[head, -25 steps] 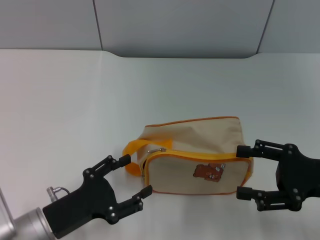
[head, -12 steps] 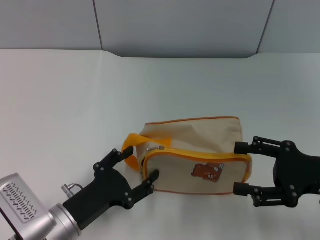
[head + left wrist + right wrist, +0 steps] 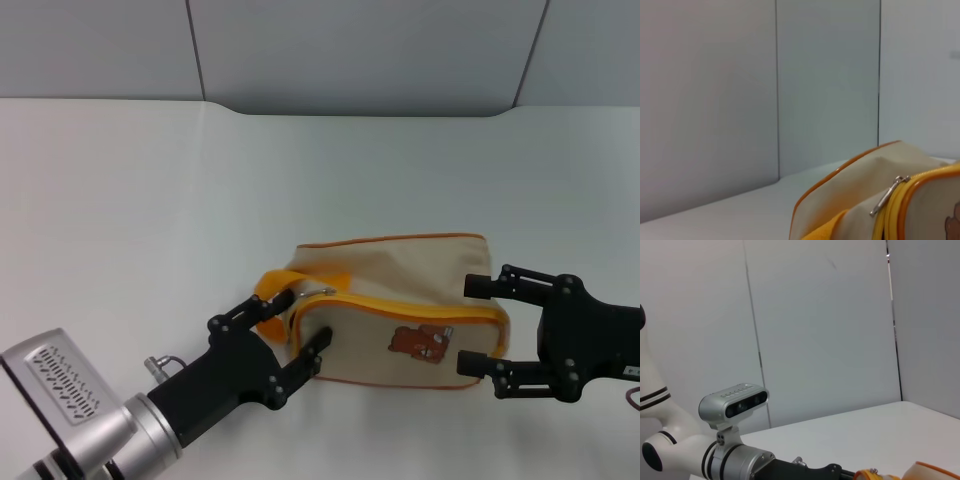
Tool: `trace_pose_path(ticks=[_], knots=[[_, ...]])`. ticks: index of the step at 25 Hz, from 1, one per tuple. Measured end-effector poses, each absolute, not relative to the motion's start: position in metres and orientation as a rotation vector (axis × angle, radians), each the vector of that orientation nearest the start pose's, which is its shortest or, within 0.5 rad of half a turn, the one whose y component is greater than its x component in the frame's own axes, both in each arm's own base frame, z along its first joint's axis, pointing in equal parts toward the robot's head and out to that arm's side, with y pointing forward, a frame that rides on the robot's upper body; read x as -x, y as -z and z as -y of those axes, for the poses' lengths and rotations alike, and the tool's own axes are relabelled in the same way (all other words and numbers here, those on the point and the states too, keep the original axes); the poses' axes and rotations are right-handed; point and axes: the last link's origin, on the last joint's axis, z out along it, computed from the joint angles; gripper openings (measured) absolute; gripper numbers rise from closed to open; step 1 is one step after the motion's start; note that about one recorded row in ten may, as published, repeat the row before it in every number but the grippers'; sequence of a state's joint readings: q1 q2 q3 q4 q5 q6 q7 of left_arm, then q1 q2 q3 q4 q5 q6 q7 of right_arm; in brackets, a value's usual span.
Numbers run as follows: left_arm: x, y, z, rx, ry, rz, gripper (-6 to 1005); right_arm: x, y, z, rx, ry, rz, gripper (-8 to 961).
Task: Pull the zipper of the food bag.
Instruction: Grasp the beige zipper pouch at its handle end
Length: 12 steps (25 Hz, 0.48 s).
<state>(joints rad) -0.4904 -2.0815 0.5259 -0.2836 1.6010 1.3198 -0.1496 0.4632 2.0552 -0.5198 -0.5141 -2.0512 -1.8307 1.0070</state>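
The beige food bag (image 3: 400, 265) with orange-yellow piping and a brown bear patch (image 3: 418, 342) lies on the white table. Its silver zipper pull (image 3: 318, 293) sits at the bag's left end beside the orange strap handle (image 3: 285, 283); the pull also shows in the left wrist view (image 3: 887, 196). My left gripper (image 3: 283, 331) is open, its fingers straddling the bag's left end and the handle. My right gripper (image 3: 477, 323) is open, its fingers on either side of the bag's right end.
The white table (image 3: 150, 200) spreads wide to the left and behind the bag. A grey panelled wall (image 3: 360, 50) stands behind the table. The right wrist view shows the left arm's wrist camera (image 3: 733, 402).
My left gripper has moved forward and right, so its fingers now straddle the bag's left end. My right gripper has edged left onto the right end. The bag has shifted slightly.
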Motion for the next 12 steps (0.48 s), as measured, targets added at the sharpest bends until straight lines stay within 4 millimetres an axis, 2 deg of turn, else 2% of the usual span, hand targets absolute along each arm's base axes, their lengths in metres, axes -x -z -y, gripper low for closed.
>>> trace_pose_path(ticks=[5,10,12], knots=[[0.2796,0.1199,-0.2488,2.355,0.767,0.394,593,-0.2768,-0.0059,-0.2756,2.747,-0.972,-0.303,842],[0.2761,0.1224,-0.2468,2.380,0.778,0.374,469,-0.2771,-0.0080,-0.2758,2.719,-0.990,-0.305,843],[0.2749,0.1228,-0.2456,2.385,0.785,0.364,450,-0.2771,-0.0086,-0.2760,2.713,-0.994,-0.305,843]])
